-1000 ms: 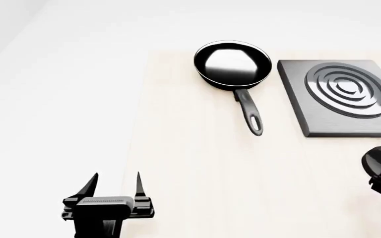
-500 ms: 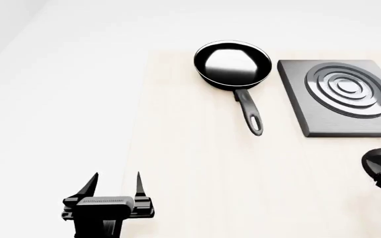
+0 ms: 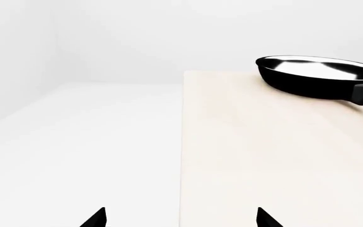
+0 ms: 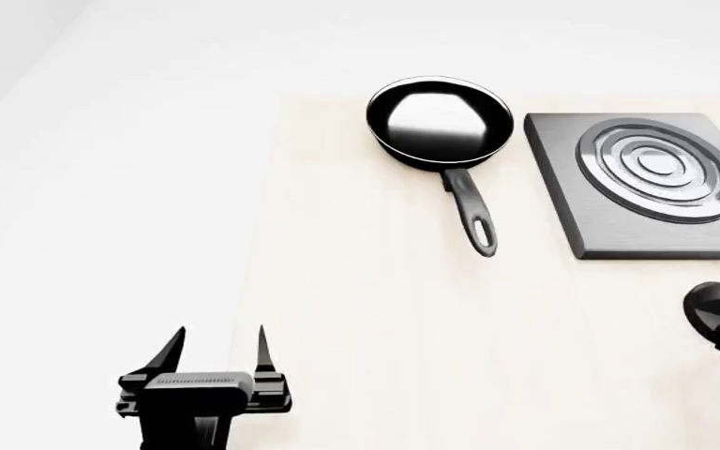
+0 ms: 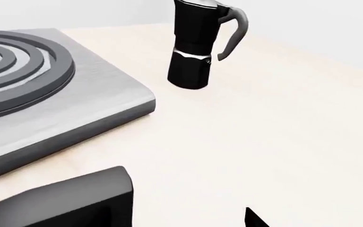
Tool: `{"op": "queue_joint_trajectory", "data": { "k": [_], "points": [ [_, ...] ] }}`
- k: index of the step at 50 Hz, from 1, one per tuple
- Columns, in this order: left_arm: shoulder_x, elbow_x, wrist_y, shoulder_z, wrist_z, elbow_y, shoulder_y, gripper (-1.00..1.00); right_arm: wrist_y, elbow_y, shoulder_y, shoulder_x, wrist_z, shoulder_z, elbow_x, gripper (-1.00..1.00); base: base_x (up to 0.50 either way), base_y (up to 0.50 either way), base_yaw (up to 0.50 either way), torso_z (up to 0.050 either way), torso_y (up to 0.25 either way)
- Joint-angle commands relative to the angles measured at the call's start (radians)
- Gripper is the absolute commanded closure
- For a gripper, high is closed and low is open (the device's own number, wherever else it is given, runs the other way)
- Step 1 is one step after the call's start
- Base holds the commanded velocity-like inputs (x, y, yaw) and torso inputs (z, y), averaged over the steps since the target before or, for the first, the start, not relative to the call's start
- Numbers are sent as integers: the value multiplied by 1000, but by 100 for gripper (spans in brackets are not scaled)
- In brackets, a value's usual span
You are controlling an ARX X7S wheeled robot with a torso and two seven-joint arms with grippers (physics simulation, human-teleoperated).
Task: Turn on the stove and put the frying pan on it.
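Pale wooden table point(image 4: 373, 309), white room.

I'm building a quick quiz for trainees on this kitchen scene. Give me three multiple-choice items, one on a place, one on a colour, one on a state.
1. Where is the frying pan?
A. On the stove's burner
B. On the table beside the stove
C. In the left gripper

2. What colour is the pan's handle?
A. Black
B. Red
C. Silver

3. How is the left gripper?
A. Shut on the pan handle
B. Shut on the coffee pot
C. Open and holding nothing

Answers:
1 B: the head view shows the pan on the wooden top, apart from the stove, burner bare.
2 A: the handle is black like the pan's outside.
3 C: its two fingers stand apart with nothing between them, far from the pan.
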Motion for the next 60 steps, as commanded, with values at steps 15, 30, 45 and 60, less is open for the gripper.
{"op": "queue_joint_trajectory", "data": {
  "k": [15, 30, 45, 60],
  "points": [
    [-3, -2, -1, 11, -8, -4, -7, -100, -16, 79, 63, 3, -11, -28, -20, -100, 0, 0, 0, 0, 0],
    [-9, -11, 2, 12, -10, 2, -2, -100, 67, -135, -61, 13, 35, 51, 44, -100, 0, 0, 0, 0, 0],
    [-10, -15, 4, 17, -12, 2, -6, -100, 380, -731, -263, 90, 191, 205, 198, -100, 0, 0, 0, 0, 0],
    [-17, -10, 12, 20, -20, 6, 2, -100, 635, -971, -51, 175, 249, 98, 435, -100, 0, 0, 0, 0, 0]
  ]
}}
